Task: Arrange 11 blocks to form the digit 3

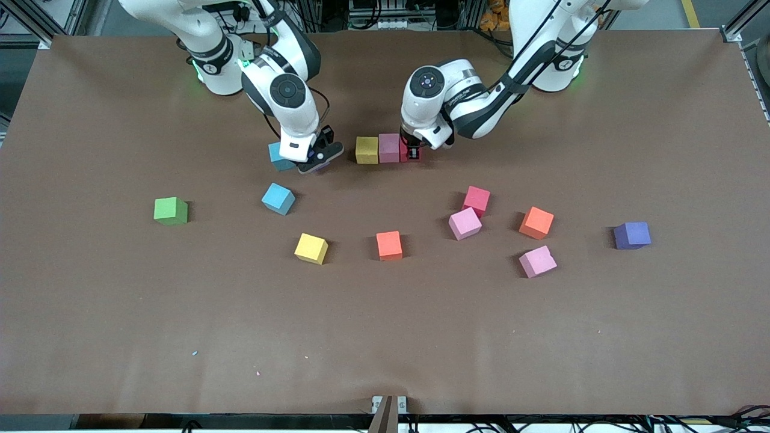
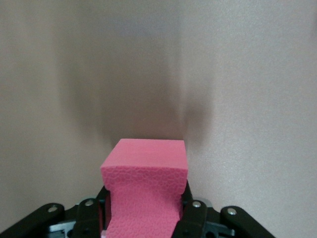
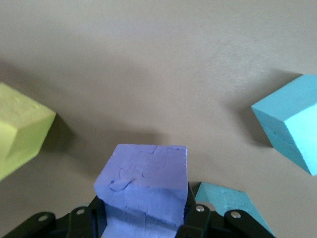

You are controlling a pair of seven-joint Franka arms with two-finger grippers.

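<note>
A short row lies near the arms' bases: a yellow block (image 1: 366, 150), a light pink block (image 1: 389, 148) and a red block (image 1: 411, 151) side by side. My left gripper (image 1: 413, 154) is shut on the red block (image 2: 146, 178) at the row's end toward the left arm. My right gripper (image 1: 314, 163) is shut on a purple-blue block (image 3: 143, 183), low over the table beside a light blue block (image 1: 278, 155). Loose blocks lie nearer the front camera: light blue (image 1: 278, 198), yellow (image 1: 311, 248), orange-red (image 1: 389, 245), red (image 1: 476, 199), light pink (image 1: 464, 223), orange (image 1: 536, 222), light pink (image 1: 537, 261), purple (image 1: 631, 235).
A green cube (image 1: 171, 210) sits toward the right arm's end of the table; it does not show in the right wrist view (image 3: 20, 129). Both light blue blocks show in the right wrist view, one close by the fingers (image 3: 228, 201), one farther off (image 3: 290, 129). Brown table (image 1: 385, 337).
</note>
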